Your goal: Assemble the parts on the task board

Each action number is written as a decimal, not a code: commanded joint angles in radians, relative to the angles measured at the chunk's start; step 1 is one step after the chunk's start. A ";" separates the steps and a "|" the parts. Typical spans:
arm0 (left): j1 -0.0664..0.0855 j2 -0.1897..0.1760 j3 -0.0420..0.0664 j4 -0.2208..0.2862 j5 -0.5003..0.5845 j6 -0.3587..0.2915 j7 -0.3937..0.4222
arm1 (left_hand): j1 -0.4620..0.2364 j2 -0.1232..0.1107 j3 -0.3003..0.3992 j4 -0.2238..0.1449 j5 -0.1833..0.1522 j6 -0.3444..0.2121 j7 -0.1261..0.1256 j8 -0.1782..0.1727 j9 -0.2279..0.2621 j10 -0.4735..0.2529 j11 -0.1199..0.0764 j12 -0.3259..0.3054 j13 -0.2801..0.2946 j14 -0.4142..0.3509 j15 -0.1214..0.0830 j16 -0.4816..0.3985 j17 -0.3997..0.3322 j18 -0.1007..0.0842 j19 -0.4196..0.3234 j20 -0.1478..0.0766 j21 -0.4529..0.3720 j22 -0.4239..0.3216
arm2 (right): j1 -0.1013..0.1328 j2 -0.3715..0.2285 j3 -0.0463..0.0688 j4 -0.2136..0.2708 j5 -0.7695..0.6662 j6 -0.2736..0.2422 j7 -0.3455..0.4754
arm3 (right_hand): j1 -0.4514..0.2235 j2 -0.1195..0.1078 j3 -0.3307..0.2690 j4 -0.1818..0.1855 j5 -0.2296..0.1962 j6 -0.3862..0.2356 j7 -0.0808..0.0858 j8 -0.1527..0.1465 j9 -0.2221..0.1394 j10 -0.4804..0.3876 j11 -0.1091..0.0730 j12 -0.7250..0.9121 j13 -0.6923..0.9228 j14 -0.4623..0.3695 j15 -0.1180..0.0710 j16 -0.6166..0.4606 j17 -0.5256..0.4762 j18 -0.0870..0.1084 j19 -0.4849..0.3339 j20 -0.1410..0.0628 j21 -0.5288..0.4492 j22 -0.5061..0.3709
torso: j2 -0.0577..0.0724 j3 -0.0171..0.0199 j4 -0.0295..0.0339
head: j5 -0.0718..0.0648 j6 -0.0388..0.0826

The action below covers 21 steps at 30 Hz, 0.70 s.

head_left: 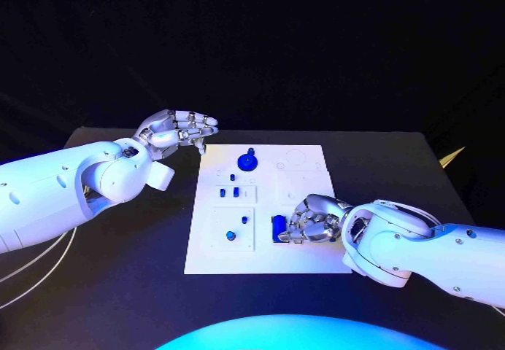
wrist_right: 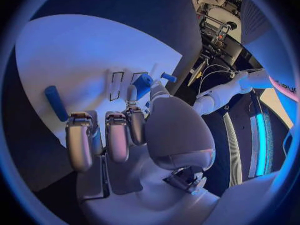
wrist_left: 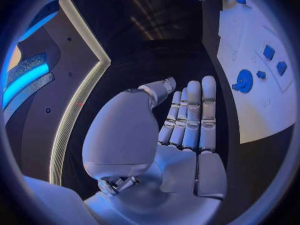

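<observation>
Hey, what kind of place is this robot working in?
Probably a lab or demo bench: a black table under black drapes, a white task board holding small blue parts, and the robot's left hand and right hand over it.

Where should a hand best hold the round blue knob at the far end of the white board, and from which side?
Probably from above, fingers around the rim of the round blue knob: it sits on the white board, apparently with free space around it. The left hand, hovering open beside that end, seems nearest.

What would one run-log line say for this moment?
left hand: open, beside task board | right hand: fingers on blue part | task: unfinished
</observation>
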 commanded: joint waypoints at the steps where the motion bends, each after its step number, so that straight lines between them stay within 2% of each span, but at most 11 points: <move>1: 0.000 0.001 0.001 0.002 0.005 0.012 0.008 | -0.006 0.004 0.006 0.002 0.003 0.004 0.004 0.005 -0.001 -0.001 -0.003 0.005 -0.001 -0.006 0.000 -0.002 -0.001 0.016 -0.005 0.004 0.001 0.001 | -0.001 0.005 0.000 -0.010 -0.025 0.018 0.002 | 0.017 0.006 0.012 0.000 -0.003 0.005 -0.002 -0.001 -0.002 0.008 -0.001 0.004 0.119 0.090 -0.009 0.000 0.194 -0.014 0.098 -0.009 0.006 0.252 | 0.000 -0.0007 -0.0001 | 0.000 -0.001; 2: 0.000 0.001 0.001 0.002 0.005 0.012 0.008 | -0.006 0.004 0.006 0.002 0.003 0.004 0.004 0.005 -0.001 -0.001 -0.003 0.005 -0.001 -0.006 0.000 -0.002 -0.001 0.016 -0.005 0.004 0.001 0.001 | -0.001 0.006 0.000 -0.013 -0.026 0.018 0.000 | 0.025 0.012 0.019 0.002 -0.023 0.006 -0.003 -0.002 -0.003 0.009 -0.002 0.005 0.120 0.090 -0.009 0.000 0.194 -0.014 0.098 -0.010 0.006 0.252 | 0.000 -0.0008 -0.0001 | 0.000 -0.001; 7: 0.000 0.001 0.001 0.002 0.005 0.012 0.008 | -0.006 0.004 0.006 0.002 0.003 0.004 0.004 0.005 -0.001 -0.001 -0.003 0.005 -0.001 -0.006 0.000 -0.002 -0.001 0.016 -0.005 0.004 0.001 0.001 | -0.001 0.008 0.000 -0.019 -0.032 0.016 -0.001 | 0.046 0.019 0.034 0.000 -0.028 0.007 -0.005 -0.004 -0.005 0.011 -0.004 0.007 0.123 0.090 -0.010 0.000 0.194 -0.014 0.098 -0.010 0.007 0.252 | 0.000 -0.0008 -0.0009 | 0.000 -0.001; 9: 0.000 0.000 0.001 0.002 0.005 0.013 0.007 | -0.006 0.004 0.006 0.002 0.003 0.004 0.004 0.005 -0.001 -0.001 -0.003 0.005 -0.001 -0.006 0.000 -0.002 -0.001 0.016 -0.005 0.004 0.001 0.001 | -0.001 0.006 0.000 -0.018 -0.035 0.014 0.001 | 0.058 0.020 0.042 -0.002 -0.033 0.008 -0.005 -0.005 -0.006 0.012 -0.004 0.008 0.125 0.090 -0.011 0.000 0.194 -0.014 0.098 -0.011 0.005 0.252 | 0.000 -0.0007 -0.0010 | -0.004 0.000; 21: 0.000 -0.003 0.001 0.003 0.005 0.013 0.007 | -0.006 0.004 0.006 0.002 0.003 0.004 0.004 0.005 -0.001 -0.001 -0.003 0.005 -0.001 -0.006 0.000 -0.002 -0.001 0.016 -0.005 0.004 0.001 0.001 | -0.001 -0.002 0.000 -0.007 -0.030 0.029 0.020 | 0.071 -0.003 0.044 0.002 -0.054 0.010 -0.003 -0.008 -0.010 0.012 -0.003 0.007 0.126 0.090 -0.010 -0.001 0.191 -0.013 0.098 -0.011 0.003 0.251 | 0.000 -0.0007 -0.0007 | -0.002 0.000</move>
